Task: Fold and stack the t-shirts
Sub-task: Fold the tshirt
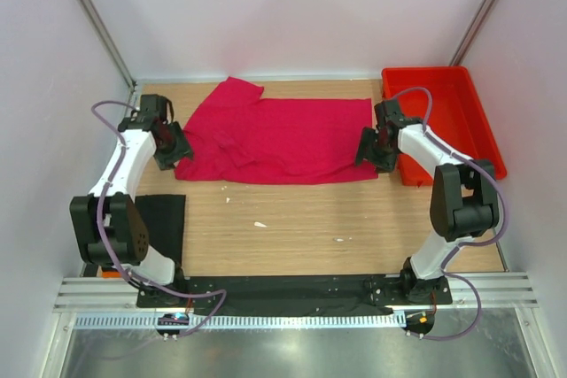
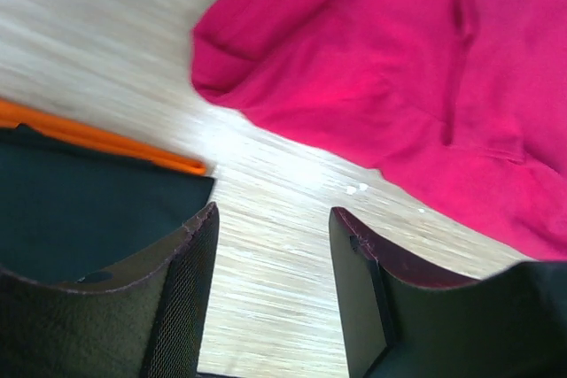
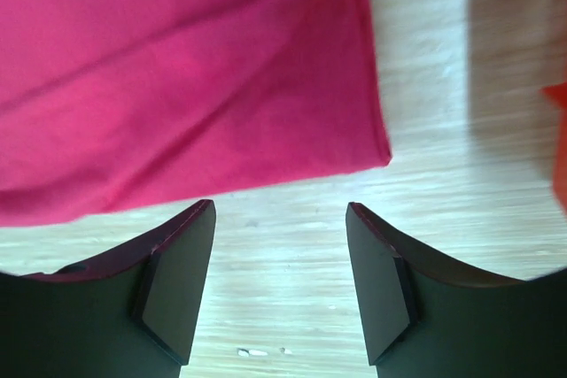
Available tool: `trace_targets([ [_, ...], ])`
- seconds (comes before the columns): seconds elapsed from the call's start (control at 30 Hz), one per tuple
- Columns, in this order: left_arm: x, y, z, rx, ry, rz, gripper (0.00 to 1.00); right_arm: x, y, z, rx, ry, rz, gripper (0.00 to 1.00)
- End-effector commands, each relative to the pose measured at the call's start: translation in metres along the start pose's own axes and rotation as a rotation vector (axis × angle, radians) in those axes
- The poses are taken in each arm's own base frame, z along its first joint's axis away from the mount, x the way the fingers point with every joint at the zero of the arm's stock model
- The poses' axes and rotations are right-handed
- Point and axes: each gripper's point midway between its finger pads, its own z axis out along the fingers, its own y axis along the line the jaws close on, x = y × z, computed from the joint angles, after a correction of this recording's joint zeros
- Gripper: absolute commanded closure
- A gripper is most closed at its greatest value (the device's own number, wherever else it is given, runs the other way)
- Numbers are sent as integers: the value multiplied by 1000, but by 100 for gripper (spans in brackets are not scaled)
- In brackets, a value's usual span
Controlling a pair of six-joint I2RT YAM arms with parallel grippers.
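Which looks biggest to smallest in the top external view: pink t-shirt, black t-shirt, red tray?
1. pink t-shirt
2. red tray
3. black t-shirt, though the left arm hides part of it, so its rank is unsure.

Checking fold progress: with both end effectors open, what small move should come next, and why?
Probably grip the crimson t-shirt at both ends for a fold: the left end effector and right end effector hang open and empty just beside them.

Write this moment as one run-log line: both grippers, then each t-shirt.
left gripper: open, empty | right gripper: open, empty | pink t-shirt: laid out across far table, rumpled at left | black t-shirt: flat beside left arm
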Motion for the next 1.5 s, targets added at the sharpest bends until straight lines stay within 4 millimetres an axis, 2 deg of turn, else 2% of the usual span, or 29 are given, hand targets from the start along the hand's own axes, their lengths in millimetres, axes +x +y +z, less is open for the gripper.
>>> trace_targets([
  [0.0, -8, 8, 9, 58, 8, -44, 45, 3, 5, -1, -37, -21, 2, 34],
  [0.07, -11, 12, 11, 67, 55, -56, 46, 8, 2, 1, -30, -14, -8, 34],
  [0.1, -9, 14, 20, 58, 86, -39, 46, 10, 2, 2, -28, -8, -8, 34],
  [0.23, -8, 20, 33, 31, 112, -22, 47, 13, -1, 8, -25, 0, 2, 36],
  [0.3, -9, 21, 39, 22, 115, -13, 51, 13, -1, 10, -20, 2, 2, 38],
  [0.33, -7, 22, 44, 18, 126, 0, 58, 12, -4, 12, -9, 1, 0, 39],
  [0.4, -8, 25, 47, 5, 136, 17, 64, 11, -7, 14, -2, 5, 3, 41],
  [0.6, -4, 39, 60, -45, 150, 80, 59, 6, -6, 20, -16, 15, 21, 47],
  [0.83, -5, 41, 78, -53, 156, 108, 66, 3, -4, 27, -16, 29, 23, 48],
  [1.3, -3, 36, 100, -31, 182, 117, 67, 1, -9, 31, -4, 36, 32, 50],
  [1.4, -3, 35, 104, -25, 195, 118, 70, -1, -10, 32, 0, 36, 32, 50],
  [1.47, -3, 36, 104, -32, 195, 112, 77, -2, -10, 32, 5, 33, 35, 48],
])
